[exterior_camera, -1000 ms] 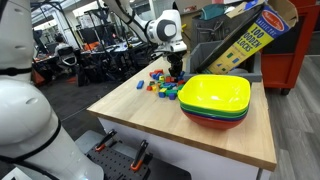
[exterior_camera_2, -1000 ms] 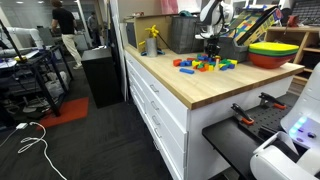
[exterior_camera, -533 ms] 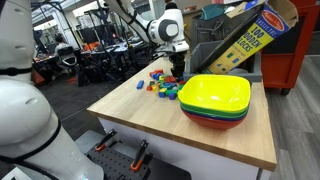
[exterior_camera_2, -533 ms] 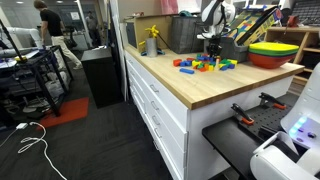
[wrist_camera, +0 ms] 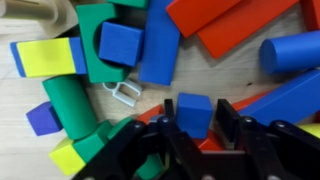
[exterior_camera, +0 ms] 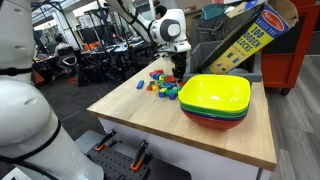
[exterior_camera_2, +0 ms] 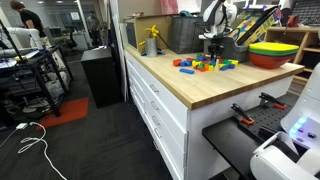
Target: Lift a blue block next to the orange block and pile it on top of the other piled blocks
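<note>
My gripper (wrist_camera: 196, 118) hangs over the piled blocks (wrist_camera: 120, 60), a heap of small blue, red, green and yellow toy blocks on the wooden table. Its two black fingers (wrist_camera: 172, 120) stand on either side of a small blue cube (wrist_camera: 193, 112) and are opening. A red-orange flat block (wrist_camera: 150, 114) lies just beneath the cube. In both exterior views the gripper (exterior_camera: 177, 70) (exterior_camera_2: 213, 55) points straight down over the pile (exterior_camera: 163, 86) (exterior_camera_2: 205, 65).
Stacked yellow, green and red bowls (exterior_camera: 215, 100) (exterior_camera_2: 275, 50) stand close beside the pile. A single blue block (exterior_camera: 141, 85) lies apart on the wooden table (exterior_camera: 150, 115). A tilted cardboard blocks box (exterior_camera: 245, 40) is behind. A yellow object (exterior_camera_2: 152, 40) stands at the table's far end.
The arm's wrist has shifted slightly sideways above the pile. The blocks and bowls have not moved.
</note>
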Available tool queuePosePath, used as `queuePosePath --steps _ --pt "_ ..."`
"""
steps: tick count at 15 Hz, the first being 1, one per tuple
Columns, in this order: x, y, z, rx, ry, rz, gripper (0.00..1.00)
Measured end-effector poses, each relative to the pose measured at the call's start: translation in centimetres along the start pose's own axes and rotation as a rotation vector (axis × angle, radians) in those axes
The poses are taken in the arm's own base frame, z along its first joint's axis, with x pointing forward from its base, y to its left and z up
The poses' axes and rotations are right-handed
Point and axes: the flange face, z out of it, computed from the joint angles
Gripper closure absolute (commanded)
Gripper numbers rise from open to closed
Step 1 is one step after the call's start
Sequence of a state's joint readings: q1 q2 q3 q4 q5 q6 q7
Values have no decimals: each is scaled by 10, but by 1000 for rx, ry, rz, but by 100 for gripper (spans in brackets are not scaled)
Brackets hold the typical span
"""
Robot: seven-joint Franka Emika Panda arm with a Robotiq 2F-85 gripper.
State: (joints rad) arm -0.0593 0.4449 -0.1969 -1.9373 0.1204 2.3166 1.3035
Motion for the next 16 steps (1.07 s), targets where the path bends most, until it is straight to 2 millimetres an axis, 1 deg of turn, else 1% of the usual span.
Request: queuePosePath --steps 2,3,5,7,9,12,16 --pt "-1 1 2 -4 -1 -1 4" --pt "-2 2 3 -7 -2 -3 0" --pt "-9 3 3 -9 -4 -14 0" --pt "-22 3 -3 -2 -8 -37 0" --pt "-39 5 -15 9 2 -84 0" --pt "-67 14 -40 24 21 -181 0" --pt "-97 29 -70 50 7 -370 0"
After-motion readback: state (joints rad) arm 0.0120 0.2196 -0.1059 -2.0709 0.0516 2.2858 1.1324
